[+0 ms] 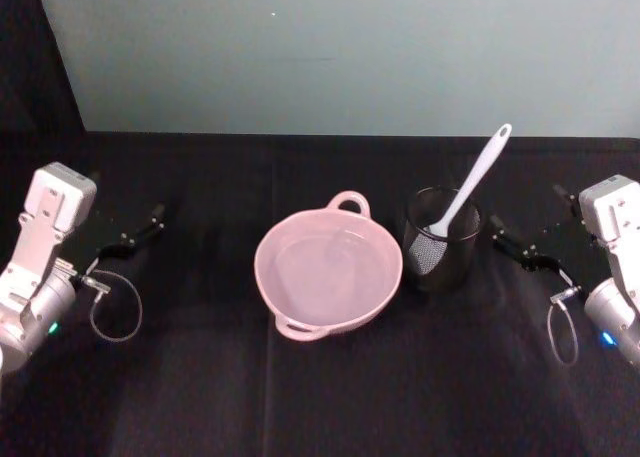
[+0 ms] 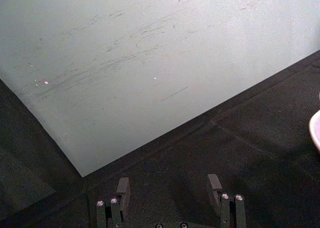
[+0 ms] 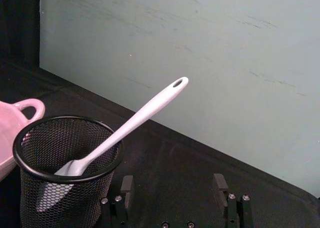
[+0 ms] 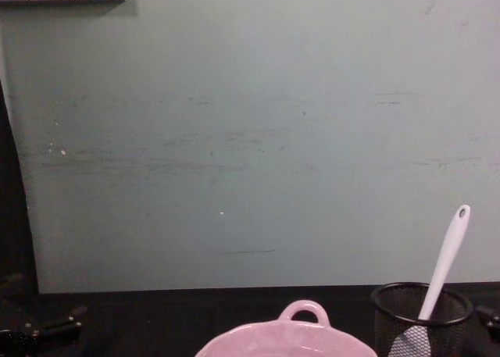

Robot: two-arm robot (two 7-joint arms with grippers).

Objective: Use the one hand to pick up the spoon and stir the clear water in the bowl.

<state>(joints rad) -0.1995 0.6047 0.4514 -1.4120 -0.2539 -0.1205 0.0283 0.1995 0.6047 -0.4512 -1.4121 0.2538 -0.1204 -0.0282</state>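
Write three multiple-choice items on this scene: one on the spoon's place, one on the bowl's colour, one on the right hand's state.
1. The spoon is: A on a plate; B standing in the black mesh cup; C in a drawer.
2. The bowl is: A white; B blue; C pink.
3. The right hand is: A open and empty; B shut on the spoon; C shut on a cloth.
Key: B, its blade sits in the cup; C, pale pink all over; A, fingers apart, nothing between.
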